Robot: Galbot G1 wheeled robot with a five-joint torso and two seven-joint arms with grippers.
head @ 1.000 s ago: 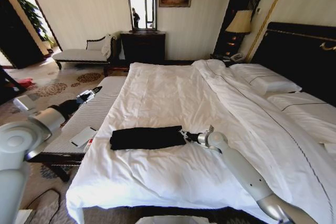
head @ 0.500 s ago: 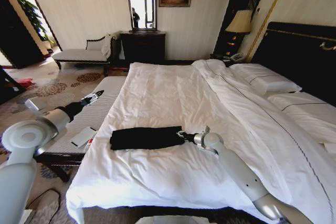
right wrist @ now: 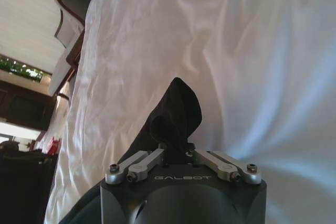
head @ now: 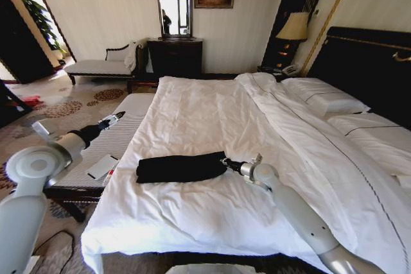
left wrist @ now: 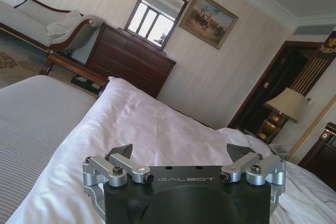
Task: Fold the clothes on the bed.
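Observation:
The clothes [head: 180, 167] are a black garment folded into a long narrow band lying across the near part of the bed [head: 212, 107], on its white duvet. My right gripper [head: 226, 163] is at the band's right end and shut on it. In the right wrist view the fingers [right wrist: 157, 156] pinch a bunched black fold of the clothes [right wrist: 176, 111]. My left gripper [head: 114, 118] hangs over the striped bench left of the bed, away from the garment. The left wrist view shows that gripper [left wrist: 181, 153] open, with nothing between its fingers.
A striped bench [head: 109, 145] runs along the bed's left side, with a flat white device [head: 101, 166] on it. Pillows [head: 324, 101] lie by the dark headboard [head: 366, 62]. A lamp [head: 294, 27], a dresser [head: 174, 56] and a chaise [head: 103, 65] stand farther back.
My left arm has come down and swung slightly, with its gripper staying over the bench. The right gripper has closed on the garment's end and risen a little.

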